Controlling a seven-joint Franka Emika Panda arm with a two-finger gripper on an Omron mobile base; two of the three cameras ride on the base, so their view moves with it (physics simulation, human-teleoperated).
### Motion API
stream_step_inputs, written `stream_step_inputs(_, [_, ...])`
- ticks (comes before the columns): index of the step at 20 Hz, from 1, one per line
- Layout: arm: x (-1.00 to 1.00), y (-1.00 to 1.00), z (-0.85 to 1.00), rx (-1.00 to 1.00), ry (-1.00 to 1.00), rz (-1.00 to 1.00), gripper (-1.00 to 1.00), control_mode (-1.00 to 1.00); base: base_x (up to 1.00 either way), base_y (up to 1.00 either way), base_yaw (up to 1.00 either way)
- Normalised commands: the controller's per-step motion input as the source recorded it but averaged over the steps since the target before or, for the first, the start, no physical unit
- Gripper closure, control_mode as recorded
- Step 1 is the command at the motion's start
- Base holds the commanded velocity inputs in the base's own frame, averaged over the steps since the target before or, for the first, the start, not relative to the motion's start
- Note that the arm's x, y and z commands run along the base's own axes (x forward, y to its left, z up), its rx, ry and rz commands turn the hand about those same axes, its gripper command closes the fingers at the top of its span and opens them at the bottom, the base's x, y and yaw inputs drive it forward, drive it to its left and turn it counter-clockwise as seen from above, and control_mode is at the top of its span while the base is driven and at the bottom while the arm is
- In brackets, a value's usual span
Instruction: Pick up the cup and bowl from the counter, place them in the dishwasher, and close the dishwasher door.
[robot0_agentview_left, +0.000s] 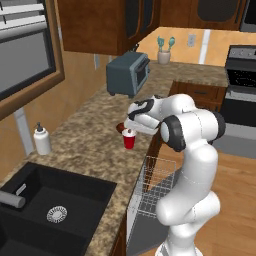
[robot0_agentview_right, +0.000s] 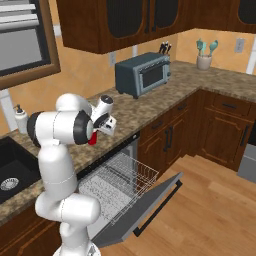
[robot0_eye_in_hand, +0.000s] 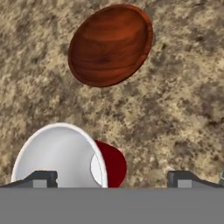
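Observation:
The red cup (robot0_agentview_left: 129, 139) with its whitish rim stands upright on the granite counter (robot0_agentview_left: 90, 145) near the front edge. My gripper (robot0_agentview_left: 132, 125) hangs just above it, open. In the hand view the cup (robot0_eye_in_hand: 65, 157) shows its white inside close to the left fingertip (robot0_eye_in_hand: 41, 177), off centre in the wide gap of the gripper (robot0_eye_in_hand: 114, 178). Just beyond the cup lies the reddish-brown bowl (robot0_eye_in_hand: 110, 44), also seen as a dark sliver of bowl (robot0_agentview_left: 120, 127). Below the counter the dishwasher door (robot0_agentview_right: 145, 210) is dropped open and the wire rack (robot0_agentview_right: 117, 182) is pulled out.
A grey toaster oven (robot0_agentview_left: 128, 74) stands further along the counter, and a utensil holder (robot0_agentview_left: 164, 55) sits in the corner. The black sink (robot0_agentview_left: 50, 210) and a soap bottle (robot0_agentview_left: 42, 140) are to the left. The oven range (robot0_agentview_left: 242, 100) stands at the right.

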Motion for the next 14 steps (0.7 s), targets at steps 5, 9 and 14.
stream_step_inputs(5, [0.04,0.12,-0.36,0.0,0.0,0.0,1.0,-1.0,0.0,0.0,0.0])
stream_step_inputs(9, [0.0,0.08,-0.22,0.0,0.0,0.0,1.0,-1.0,0.0,0.0,0.0])
stream_step_inputs(14, [-0.1,0.0,-0.03,0.0,0.0,0.0,1.0,-1.0,0.0,0.0,0.0])
